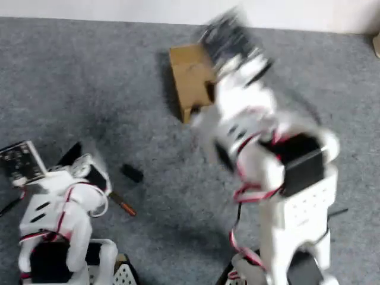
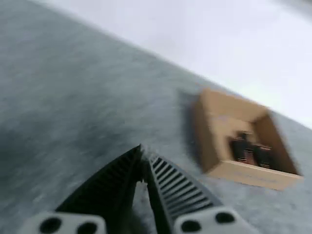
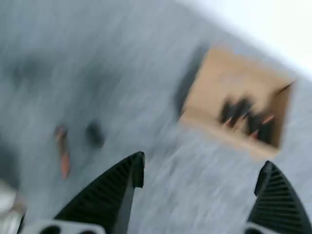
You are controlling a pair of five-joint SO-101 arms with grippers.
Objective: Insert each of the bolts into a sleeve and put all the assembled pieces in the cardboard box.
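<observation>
Cardboard box [image 1: 190, 80] tan, on fuzzy grey mat [image 1: 89, 89], ribbed left gripper [image 2: 145, 158] together, right gripper [image 3: 202, 163] wide apart

A grey, felt-like mat [image 1: 89, 89] covered the table. A white band [image 1: 119, 9] ran along its far edge. A small tan thing [image 1: 376, 45] sat at the mat's far right corner, too cut off to identify.

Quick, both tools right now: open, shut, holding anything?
Left tool: shut, nothing seen in it.
Right tool: open wide, empty.
</observation>
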